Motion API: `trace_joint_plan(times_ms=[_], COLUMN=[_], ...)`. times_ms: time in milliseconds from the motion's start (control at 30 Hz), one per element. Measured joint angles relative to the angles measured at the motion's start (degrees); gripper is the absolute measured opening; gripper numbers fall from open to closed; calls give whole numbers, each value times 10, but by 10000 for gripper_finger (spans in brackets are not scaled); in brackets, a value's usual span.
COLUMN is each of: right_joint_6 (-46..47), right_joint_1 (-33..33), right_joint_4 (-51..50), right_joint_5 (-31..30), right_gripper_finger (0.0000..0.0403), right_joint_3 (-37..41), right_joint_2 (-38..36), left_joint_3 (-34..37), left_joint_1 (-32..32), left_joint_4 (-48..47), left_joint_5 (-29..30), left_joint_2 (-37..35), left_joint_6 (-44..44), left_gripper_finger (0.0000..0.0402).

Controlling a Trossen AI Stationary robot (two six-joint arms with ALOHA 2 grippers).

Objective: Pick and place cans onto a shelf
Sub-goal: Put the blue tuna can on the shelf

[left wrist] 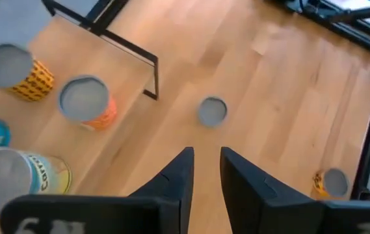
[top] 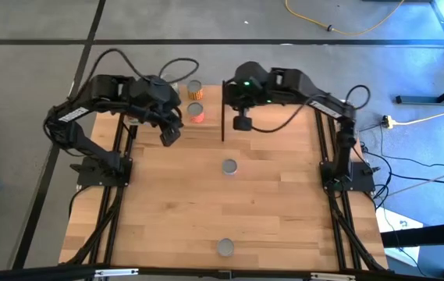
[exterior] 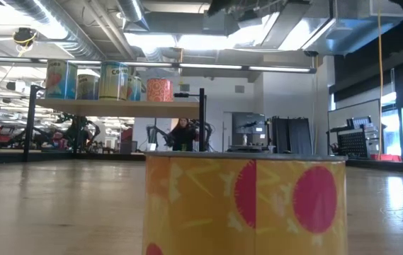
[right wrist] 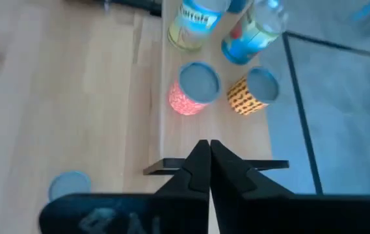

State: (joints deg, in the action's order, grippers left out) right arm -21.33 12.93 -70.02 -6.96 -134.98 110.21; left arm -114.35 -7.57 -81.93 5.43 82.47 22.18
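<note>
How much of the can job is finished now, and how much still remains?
Done: several cans stand on the raised light-wood shelf, among them an orange-labelled tin and a yellow dotted tin. In hand: nothing; the left hand is open and empty, the right hand shut. Left: two silver-topped tins on the table, mid-table and near edge.

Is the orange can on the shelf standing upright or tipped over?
Upright: the orange can on the shelf shows its round top from above and stands vertically in the low view.

High view looks straight down on the whole light-wood bench. Low view sits at bench level, very near a yellow tin with red dots, facing the raised wooden shelf. Both wrist views look down, sharing the shelf's orange-pink tin.
</note>
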Motion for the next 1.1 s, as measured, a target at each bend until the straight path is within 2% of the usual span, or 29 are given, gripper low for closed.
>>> trace_joint_plan(times_ms=[567,967,1100], right_joint_6=[74,91,98], right_joint_1=[-94,-113,-113], right_joint_4=[-89,-201,-200], right_joint_5=[-9,-10,-10], right_gripper_finger=[6,6,6], right_joint_3=[0,0,0], right_joint_2=[-152,-222,-241], left_joint_3=[0,0,0], left_joint_1=[101,105,93], left_joint_4=[-3,40,70], left_joint_5=[-2,-2,-2], left_joint_2=[123,196,218], left_joint_6=[-224,-327,-351], left_gripper_finger=[65,65,65])
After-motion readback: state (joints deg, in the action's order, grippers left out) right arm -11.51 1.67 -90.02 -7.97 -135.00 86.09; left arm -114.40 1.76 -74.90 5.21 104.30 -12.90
